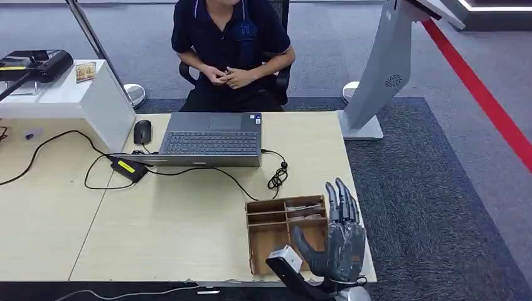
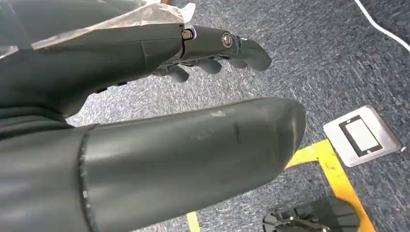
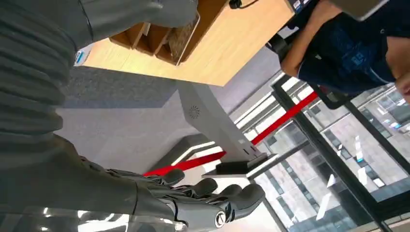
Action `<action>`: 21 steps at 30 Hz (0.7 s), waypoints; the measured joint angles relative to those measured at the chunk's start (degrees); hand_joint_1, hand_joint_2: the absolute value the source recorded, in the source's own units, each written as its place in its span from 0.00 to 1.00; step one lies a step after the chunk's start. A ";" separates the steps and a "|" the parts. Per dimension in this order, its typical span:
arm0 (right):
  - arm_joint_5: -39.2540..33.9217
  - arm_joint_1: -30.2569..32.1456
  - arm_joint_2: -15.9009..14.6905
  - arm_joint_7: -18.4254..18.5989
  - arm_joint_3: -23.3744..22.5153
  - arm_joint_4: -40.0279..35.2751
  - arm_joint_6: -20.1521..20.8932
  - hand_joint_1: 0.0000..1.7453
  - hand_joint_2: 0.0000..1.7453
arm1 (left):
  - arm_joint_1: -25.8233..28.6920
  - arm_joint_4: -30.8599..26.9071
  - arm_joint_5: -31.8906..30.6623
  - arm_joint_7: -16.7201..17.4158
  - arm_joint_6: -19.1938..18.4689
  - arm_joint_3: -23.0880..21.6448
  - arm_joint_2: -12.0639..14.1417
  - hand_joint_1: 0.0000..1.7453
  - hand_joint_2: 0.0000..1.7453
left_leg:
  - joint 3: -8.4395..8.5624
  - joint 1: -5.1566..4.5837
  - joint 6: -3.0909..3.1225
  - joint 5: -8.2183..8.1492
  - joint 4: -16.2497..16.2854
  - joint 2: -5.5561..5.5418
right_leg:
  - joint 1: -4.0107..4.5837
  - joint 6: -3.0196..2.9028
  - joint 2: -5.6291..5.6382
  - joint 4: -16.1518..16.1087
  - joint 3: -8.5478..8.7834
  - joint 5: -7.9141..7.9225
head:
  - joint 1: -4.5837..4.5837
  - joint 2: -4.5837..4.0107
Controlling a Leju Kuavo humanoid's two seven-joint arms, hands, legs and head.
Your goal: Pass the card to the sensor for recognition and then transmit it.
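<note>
My right hand [image 1: 339,241] rises at the near right corner of the pale wooden desk [image 1: 188,232], fingers straight, apart and pointing up, holding nothing. Just behind it on the desk sits a brown cardboard organiser [image 1: 282,216] split into compartments; thin flat pieces lie in its far slots, and I judge the card to be beside it on the desk, though I cannot pick it out for certain. My left hand [image 2: 212,53] hangs low over grey carpet, fingers loosely extended and empty. Farther back a laptop [image 1: 210,139] lies open beside a mouse [image 1: 142,132], with a black cable trailing across the desk. Beyond the desk a person [image 1: 232,50] sits in a chair, hands clasped. To the far right stands a grey kiosk [image 1: 386,75], probably the sensor. I judge the task is at its start: next my right hand must lower to the desk and pinch a card
</note>
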 joint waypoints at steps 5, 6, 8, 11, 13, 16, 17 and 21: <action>-1.55 -0.84 -0.13 -0.94 1.11 1.44 0.00 0.00 1.00 | 0.00 0.00 -0.20 -0.13 -0.07 0.00 0.00 0.00 0.00 | 0.00 0.00 0.00 0.00 0.00 0.00 | 0.00 0.00 0.00 0.00 0.00 0.00 | -0.02 0.00; -1.64 -0.92 -0.13 -1.18 1.27 1.81 0.00 0.00 1.00 | 0.00 0.00 -0.24 -0.20 -0.17 0.00 0.00 0.00 0.00 | 0.00 0.00 0.00 0.00 0.00 0.00 | 0.00 0.00 0.00 0.00 0.00 0.00 | 0.02 0.00; -1.70 -1.14 -0.13 -1.59 1.46 2.69 0.00 0.00 1.00 | 0.00 0.00 -0.44 -0.20 -0.17 0.00 0.00 0.00 0.00 | 0.00 0.00 0.00 0.00 0.00 0.00 | 0.00 0.00 0.00 0.00 0.00 0.00 | 0.00 0.00; -1.88 -1.43 -0.09 -1.97 1.51 3.89 0.00 0.00 1.00 | 0.00 0.00 -0.57 -0.33 -0.17 0.00 0.00 0.00 0.00 | 0.00 0.00 0.00 0.00 0.00 0.00 | 0.00 0.00 0.00 0.00 0.00 0.00 | 0.00 0.00; -1.88 -1.63 0.00 -2.12 1.48 4.83 0.00 0.00 1.00 | 0.00 0.00 -0.66 -0.52 -0.17 0.00 0.00 0.00 0.00 | 0.00 0.00 0.00 0.00 0.00 0.00 | 0.00 0.00 0.00 0.00 0.00 0.00 | 0.00 0.00; -2.12 -2.00 0.04 -2.51 1.48 5.99 0.00 0.00 1.00 | 0.00 0.00 -0.83 -0.66 -0.17 -0.02 0.00 0.00 0.00 | 0.00 0.00 0.00 0.00 0.00 0.00 | 0.00 0.00 0.00 0.00 0.00 0.00 | 0.00 0.00; -2.12 -2.10 0.13 -2.64 1.46 6.43 0.00 0.00 1.00 | 0.00 0.00 -0.85 -0.68 -0.17 -0.02 0.00 0.00 0.00 | 0.00 0.00 0.00 0.00 0.00 0.00 | 0.00 0.00 0.00 0.00 0.00 0.00 | 0.00 0.00; -2.10 -2.30 0.46 -2.95 1.44 7.76 0.00 0.00 1.00 | 0.00 0.00 -0.87 -0.72 -0.17 -0.02 0.00 0.00 0.00 | 0.00 0.00 0.00 0.00 0.00 0.00 | 0.00 0.00 0.00 0.00 0.00 0.00 | 0.00 0.00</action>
